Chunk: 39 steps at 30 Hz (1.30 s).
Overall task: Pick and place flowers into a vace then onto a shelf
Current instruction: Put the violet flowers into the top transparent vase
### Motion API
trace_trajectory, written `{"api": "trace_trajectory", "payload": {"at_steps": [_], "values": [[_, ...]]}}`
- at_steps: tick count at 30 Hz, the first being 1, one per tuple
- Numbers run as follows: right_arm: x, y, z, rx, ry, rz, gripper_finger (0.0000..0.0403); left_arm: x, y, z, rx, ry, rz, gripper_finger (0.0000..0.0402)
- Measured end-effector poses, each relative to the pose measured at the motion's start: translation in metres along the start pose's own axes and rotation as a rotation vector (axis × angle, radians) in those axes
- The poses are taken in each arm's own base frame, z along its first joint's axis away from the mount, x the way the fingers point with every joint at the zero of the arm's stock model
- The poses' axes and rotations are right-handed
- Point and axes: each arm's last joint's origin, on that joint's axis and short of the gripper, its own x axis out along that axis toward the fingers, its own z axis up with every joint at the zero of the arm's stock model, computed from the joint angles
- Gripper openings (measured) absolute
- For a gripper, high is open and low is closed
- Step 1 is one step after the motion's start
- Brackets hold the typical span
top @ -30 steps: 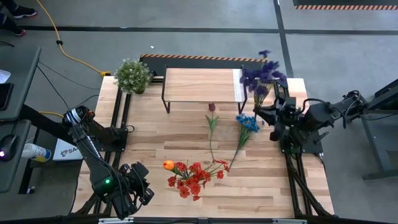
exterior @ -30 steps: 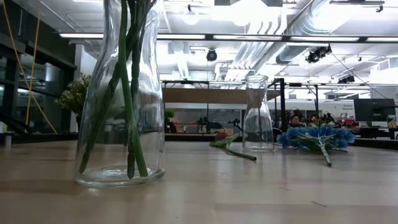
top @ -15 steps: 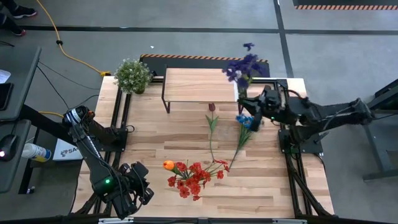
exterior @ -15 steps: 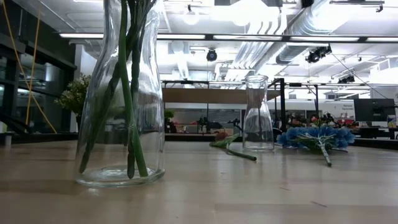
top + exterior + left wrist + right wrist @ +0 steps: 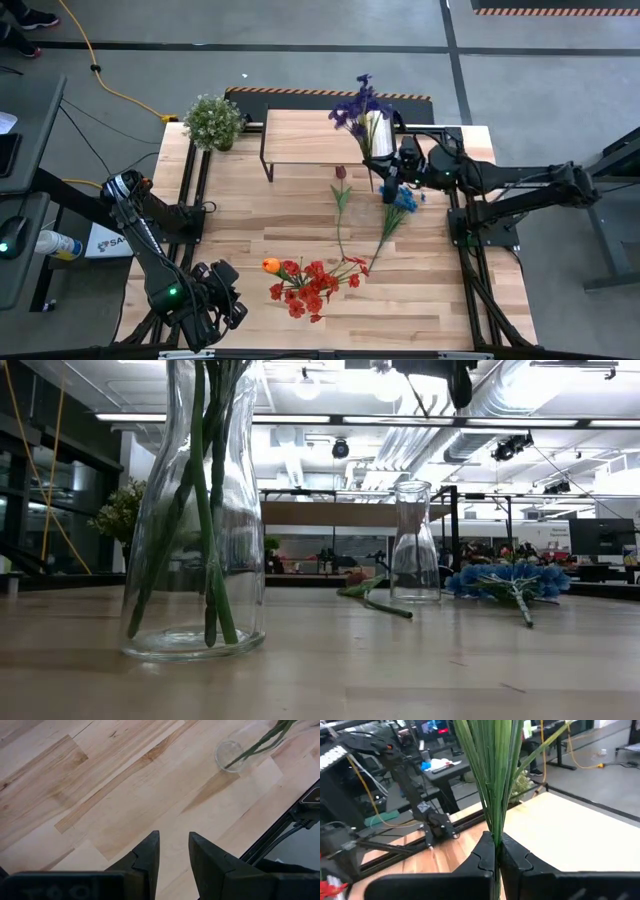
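Note:
My right gripper (image 5: 384,168) is shut on a bunch of purple flowers (image 5: 358,106), held over the right end of the shelf (image 5: 318,136). A maroon flower (image 5: 340,173) and a blue flower (image 5: 400,198) lie on the table in front of the shelf. Red and orange flowers (image 5: 308,284) stand with their stems in a glass vase (image 5: 195,510) near the front edge. An empty glass vase (image 5: 413,545) stands farther back. My left gripper (image 5: 173,845) hangs open over bare wood at the near left corner. My right gripper pinches the bundled green stems (image 5: 493,822) of the purple flowers between its two fingers (image 5: 512,851). The fingers come nearly level from the table's right side and lie across the stems. The bunch stands upright, blooms above the fingers, lifted clear of shelf and table.
A bushy potted plant (image 5: 213,120) stands at the far left corner beside the shelf. The maroon and blue flowers lie between the shelf and the red flowers. Black rails (image 5: 470,270) run along the table's left and right edges.
My right gripper has swung from over the table's right edge toward the left and slightly down, carrying the purple flowers upright to over the shelf's right end. It has stayed shut on the stems.

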Motion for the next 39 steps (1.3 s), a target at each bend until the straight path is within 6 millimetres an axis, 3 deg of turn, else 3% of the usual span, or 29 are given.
{"api": "trace_trajectory", "payload": {"at_steps": [10, 23, 39], "values": [[0.011, -0.001, -0.011, -0.027, 0.018, -0.001, 0.0, 0.0, 0.0, 0.0, -0.001, 0.0, -0.001, 0.0138], [0.007, -0.017, -0.064, 0.036, -0.159, 0.1, 0.0, 0.0, -0.001, 0.0, -0.008, 0.011, -0.006, 0.0138], [0.003, -0.027, -0.085, -0.009, -0.183, 0.067, 0.0, 0.0, -0.001, 0.0, -0.008, 0.011, -0.004, 0.0138]]}}
